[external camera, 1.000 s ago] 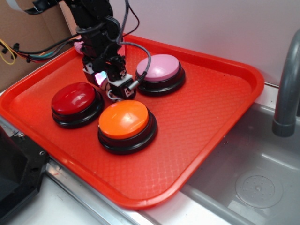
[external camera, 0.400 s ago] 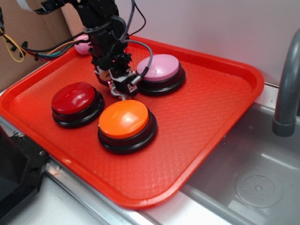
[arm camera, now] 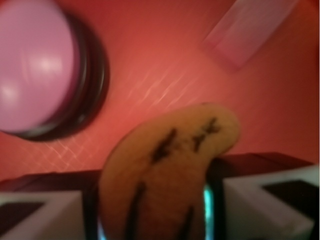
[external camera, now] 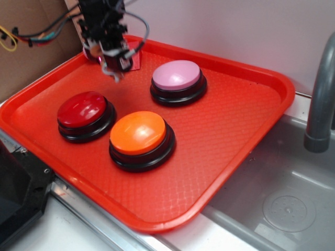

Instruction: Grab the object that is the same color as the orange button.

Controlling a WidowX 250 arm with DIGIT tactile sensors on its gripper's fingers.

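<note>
The gripper (external camera: 116,70) hangs above the far left part of the red tray (external camera: 235,130), jaws clamped on the striped orange-tan plush tiger (arm camera: 165,170), which fills the gap between the fingers (arm camera: 40,215) in the wrist view and pokes out past their tips. Below sit the orange button (external camera: 138,133), a red-topped button (external camera: 82,110) and a pink-topped button (external camera: 176,76)

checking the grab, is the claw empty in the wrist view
No, the striped tiger toy sits clamped between the fingers of the claw.
</note>
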